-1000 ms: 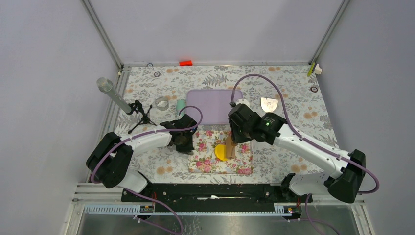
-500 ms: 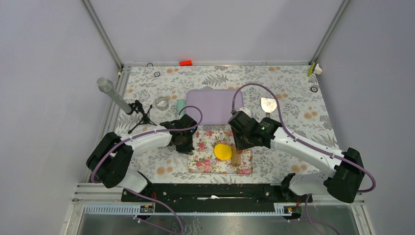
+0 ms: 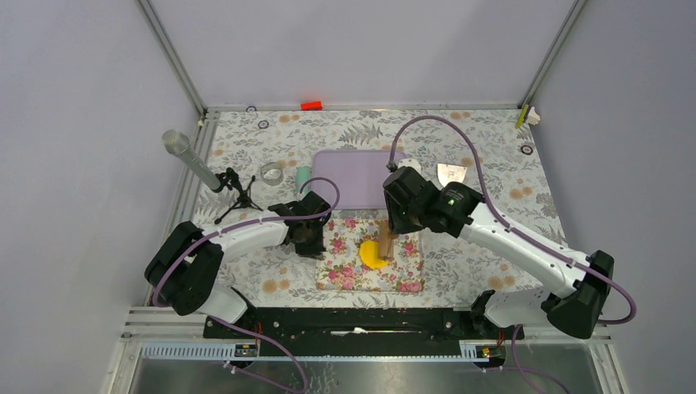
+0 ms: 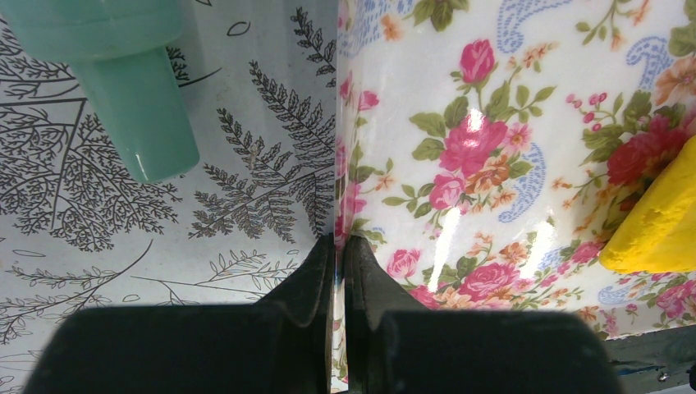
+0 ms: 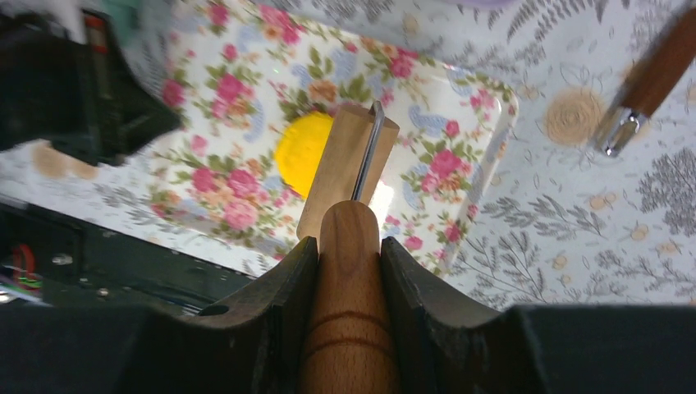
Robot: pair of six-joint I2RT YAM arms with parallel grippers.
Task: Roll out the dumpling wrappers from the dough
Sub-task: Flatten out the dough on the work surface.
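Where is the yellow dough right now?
In the top view, the dough sits on the floral mat, partly under the wooden roller at its right edge.

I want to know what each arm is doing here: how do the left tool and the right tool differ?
The left tool has its jaws meeting at the left edge of the floral mat. The right tool has its jaws apart, clamped on the handle of the wooden roller. The left tool sits clear of the dough, while the right tool holds the roller at the dough's edge. Both have black fingers.
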